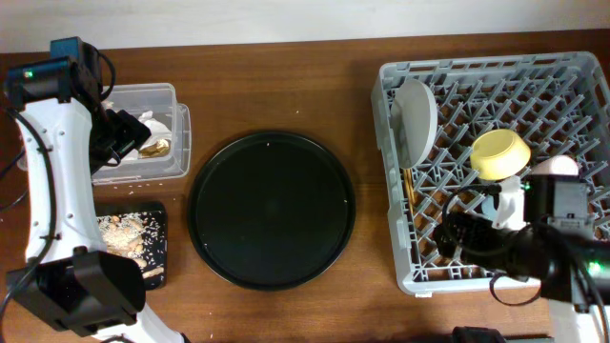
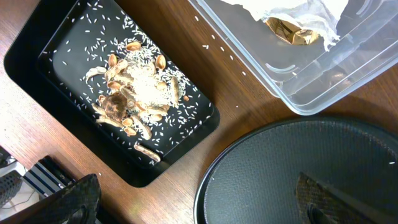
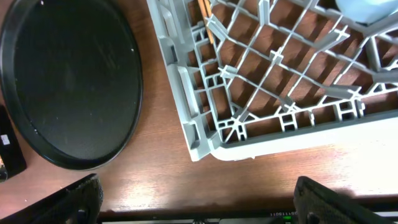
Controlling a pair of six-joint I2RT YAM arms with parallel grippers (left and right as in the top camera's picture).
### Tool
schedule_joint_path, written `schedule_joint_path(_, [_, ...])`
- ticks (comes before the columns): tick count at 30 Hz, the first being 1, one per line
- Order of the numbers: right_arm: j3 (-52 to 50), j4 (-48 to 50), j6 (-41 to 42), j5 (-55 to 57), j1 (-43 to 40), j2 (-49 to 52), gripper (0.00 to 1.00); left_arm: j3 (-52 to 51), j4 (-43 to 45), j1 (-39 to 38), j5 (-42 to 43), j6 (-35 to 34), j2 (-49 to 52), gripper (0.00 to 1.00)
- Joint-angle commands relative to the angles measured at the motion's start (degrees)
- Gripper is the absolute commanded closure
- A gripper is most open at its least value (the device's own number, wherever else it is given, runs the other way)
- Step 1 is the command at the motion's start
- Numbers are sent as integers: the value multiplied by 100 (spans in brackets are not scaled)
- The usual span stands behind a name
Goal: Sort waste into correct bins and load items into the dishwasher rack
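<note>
Claws are both gaping wide and gripping nothing. Our right claw (image 3: pixel 199 186) is hanging over the near left corner of the rack (image 3: pixel 186 93). Our left claw (image 2: pixel 196 186) is hovering above the desk (image 2: pixel 245 106), between the black tray (image 2: pixel 37 68) of scraps and the clear tub (image 2: pixel 298 81).

We are judging the sorting all but finished, so the step in hand is getting the right claw out cleanly. We are aiming to lift straight up, clearing the pegs and the blue cup (image 3: pixel 367 7) before swinging away.

Chopsticks (image 1: pixel 408 195) are lying in the rack's left part, just on our side of the plate (image 1: pixel 416 119) standing on edge. Their long axis is running away from us along the left wall. Which end is the tip we cannot tell.
</note>
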Motion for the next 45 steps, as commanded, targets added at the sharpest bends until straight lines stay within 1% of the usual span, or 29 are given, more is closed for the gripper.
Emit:
schedule_joint_path(1, [-52, 7, -57, -59, 4, 387, 1, 52, -7, 24, -26, -55, -131, 1])
schedule_joint_path(2, [-52, 120, -59, -166, 4, 588, 1, 52, -4, 24, -26, -55, -131, 1])
schedule_joint_path(3, [-109, 398, -59, -256, 4, 586, 1, 52, -4, 24, -26, -55, -131, 1])
schedule_joint_path(5, [-621, 1425, -59, -529, 7, 186, 1, 52, -4, 24, -26, -55, -131, 1])
schedule_joint_path(6, [-1126, 1934, -59, -610, 7, -247, 1, 52, -7, 24, -26, -55, -131, 1])
schedule_joint_path(8, [-2608, 3191, -59, -837, 7, -1443, 1, 52, -4, 24, -26, -55, -131, 1])
schedule_joint_path(9, [-3156, 3679, -59, -962, 7, -1891, 1, 52, -4, 24, -26, -55, -131, 1])
schedule_joint_path(10, [-3768, 4048, -59, -970, 92, -2487, 1, 52, -7, 24, -26, -55, -131, 1])
schedule_joint_path(11, [-4216, 4183, -61, -896, 352, -3110, 1, 52, -7, 24, -26, -55, -131, 1])
schedule_joint_path(12, [-4347, 4271, -61, -529, 509, -3436, 1, 52, -7, 24, -26, -55, -131, 1])
schedule_joint_path(13, [-4478, 4776, -63, 59, 767, -3950, 1, 52, -7, 24, -26, -55, -131, 1])
schedule_joint_path(15, [-4645, 5261, -63, 481, 846, -4649, 1, 52, -4, 24, -26, -55, -131, 1])
schedule_joint_path(17, [-4765, 5257, -83, 551, 848, -5233, 1, 52, -7, 24, -26, -55, -131, 1])
schedule_joint_path(18, [-4924, 5322, -85, 566, 846, -5421, 1, 52, -7, 24, -26, -55, -131, 1])
schedule_joint_path(20, [-5176, 5661, -83, 570, 776, -5423, 1, 52, -7, 24, -26, -55, -131, 1])
schedule_joint_path(22, [-5676, 6666, -90, 566, 787, -5423, 1, 52, -4, 24, -26, -55, -131, 1])
schedule_joint_path(24, [-6116, 7490, -387, 444, 787, -5423, 1, 52, -4, 24, -26, -55, -131, 1])
schedule_joint_path(27, [-6596, 8566, -535, 442, 787, -5423, 1, 52, -4, 24, -26, -55, -131, 1])
schedule_joint_path(30, [-6599, 8550, -833, 531, 782, -5423, 1, 52, -7, 24, -26, -55, -131, 1])
schedule_joint_path(31, [-6599, 8352, -835, 658, 782, -5423, 1, 52, -7, 24, -26, -55, -131, 1])
schedule_joint_path(33, [-6599, 7735, -835, 1298, 782, -5423, 1, 52, -4, 24, -26, -55, -131, 1])
schedule_joint_path(34, [-6599, 7731, -835, 1508, 782, -5423, 1, 52, -7, 24, -26, -55, -131, 1])
schedule_joint_path(37, [-6599, 7729, -837, 1532, 782, -5423, 1, 52, -7, 24, -26, -55, -131, 1])
schedule_joint_path(38, [-6599, 7726, -1021, 1620, 782, -5423, 1, 52, -4, 24, -26, -55, -131, 1])
schedule_joint_path(40, [-6599, 7711, -1692, 1604, 782, -5423, 1, 52, -4, 24, -26, -55, -131, 1])
schedule_joint_path(41, [-6599, 7711, -1773, 1622, 782, -5423, 1, 52, -4, 24, -26, -55, -131, 1])
schedule_joint_path(43, [-6599, 7711, -1399, 1604, 782, -5423, 1, 52, -7, 24, -26, -55, -131, 1])
schedule_joint_path(45, [-6599, 7711, -1384, 1602, 782, -5423, 1, 52, -4, 24, -26, -55, -131, 1])
